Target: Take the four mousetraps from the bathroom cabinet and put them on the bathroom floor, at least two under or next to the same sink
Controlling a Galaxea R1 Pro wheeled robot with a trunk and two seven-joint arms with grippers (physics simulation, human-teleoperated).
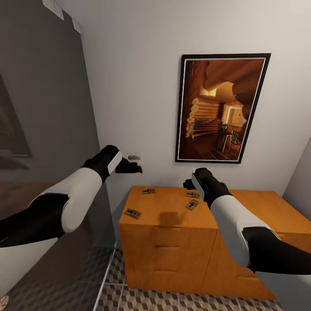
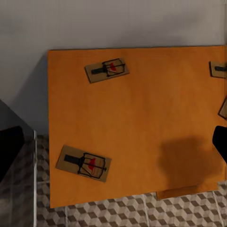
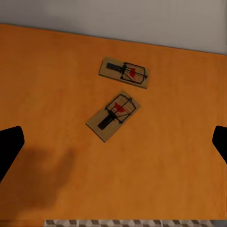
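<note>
Right tool (image 1: 188, 183) above cabinet (image 1: 172, 207); 4 mousetraps (image 1: 133, 213).

Head view: right arm (image 1: 224, 203) covers part of the cabinet (image 1: 172, 242) top but not the two mousetraps nearest it. Right gripper's jaws face away from the camera, state unreadable. Left gripper (image 1: 134, 168) is dark against the wall, jaw gap not discernible. Cabinet's right end is cut by the arm and the frame edge.

Left wrist view: two mousetraps at the frame edge, one (image 2: 218, 69) cut off, another (image 2: 223, 109) showing only a corner.

Right wrist view: two dark finger shapes (image 3: 9, 149) clipped at opposite frame edges, tips in frame.

Trap wire parts too small to resolve in the head view.
</note>
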